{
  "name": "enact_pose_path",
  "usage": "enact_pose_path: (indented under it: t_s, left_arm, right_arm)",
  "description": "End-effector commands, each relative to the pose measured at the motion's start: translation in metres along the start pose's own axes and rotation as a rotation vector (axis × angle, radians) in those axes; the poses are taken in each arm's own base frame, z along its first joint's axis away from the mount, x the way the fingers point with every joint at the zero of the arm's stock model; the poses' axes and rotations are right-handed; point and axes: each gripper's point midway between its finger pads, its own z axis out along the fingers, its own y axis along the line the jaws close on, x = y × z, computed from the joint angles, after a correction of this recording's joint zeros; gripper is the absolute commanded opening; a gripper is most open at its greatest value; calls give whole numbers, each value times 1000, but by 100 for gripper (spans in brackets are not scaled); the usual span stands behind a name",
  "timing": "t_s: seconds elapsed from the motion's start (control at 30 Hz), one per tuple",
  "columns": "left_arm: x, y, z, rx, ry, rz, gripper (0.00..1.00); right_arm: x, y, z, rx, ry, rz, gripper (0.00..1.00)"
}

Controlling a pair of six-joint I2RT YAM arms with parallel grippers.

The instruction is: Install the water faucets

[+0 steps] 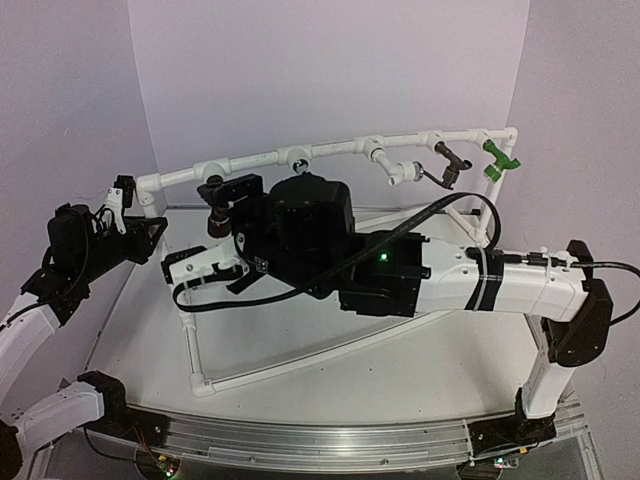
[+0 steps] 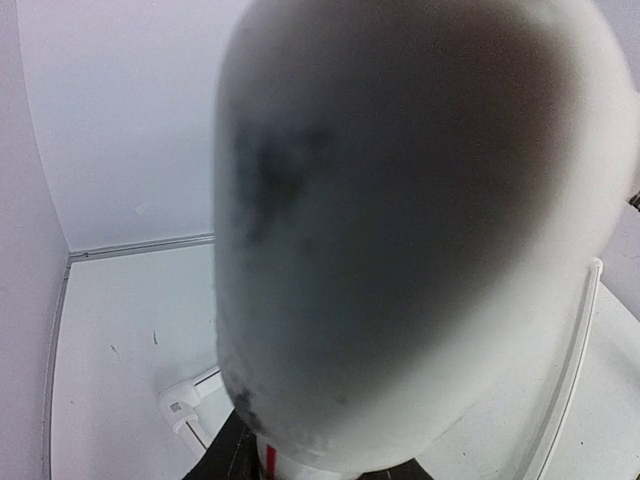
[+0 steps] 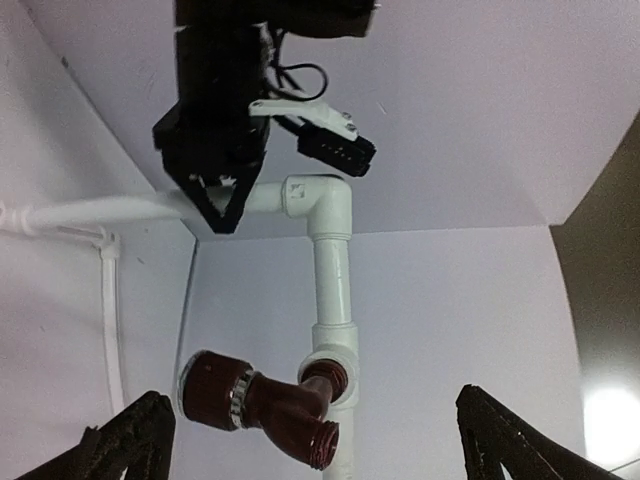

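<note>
A white PVC pipe frame (image 1: pixel 330 150) stands on the table. On its top rail hang a green faucet (image 1: pixel 497 158), a dark bronze faucet (image 1: pixel 450 166) and a white faucet with chrome tip (image 1: pixel 400 172). A dark brown faucet (image 3: pixel 265 405) sits with its thread in a tee (image 3: pixel 332 360) near the left end; it also shows in the top view (image 1: pixel 215 216). My right gripper (image 3: pixel 310 440) is open, its fingers apart on either side of this faucet, not touching it. My left gripper (image 1: pixel 125 200) is shut on the frame by the left corner elbow (image 3: pixel 325 205). A chrome faucet is partly in view.
No tee on the top rail is bare. The frame's base pipes (image 1: pixel 300 365) lie across the table under my right arm. White walls close in the back and both sides. A blurred pipe (image 2: pixel 420 230) fills the left wrist view.
</note>
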Motion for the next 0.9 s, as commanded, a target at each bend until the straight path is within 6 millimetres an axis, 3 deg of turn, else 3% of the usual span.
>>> enact_pose_path:
  t_s: [0.0, 0.27, 0.53, 0.67, 0.87]
  left_arm:
    - [48, -22, 1, 116, 196, -160, 2]
    - [48, -22, 1, 116, 196, -161, 2]
    - [48, -22, 1, 117, 195, -160, 2]
    - [48, -23, 1, 118, 196, -160, 2]
    - [48, -23, 1, 122, 197, -158, 2]
  right_arm:
    - [21, 19, 5, -92, 123, -466, 98]
    - [42, 14, 32, -25, 220, -673, 98]
    - [58, 11, 56, 5, 272, -736, 97]
    - [67, 7, 60, 8, 297, -726, 91]
    - [73, 8, 63, 6, 323, -680, 73]
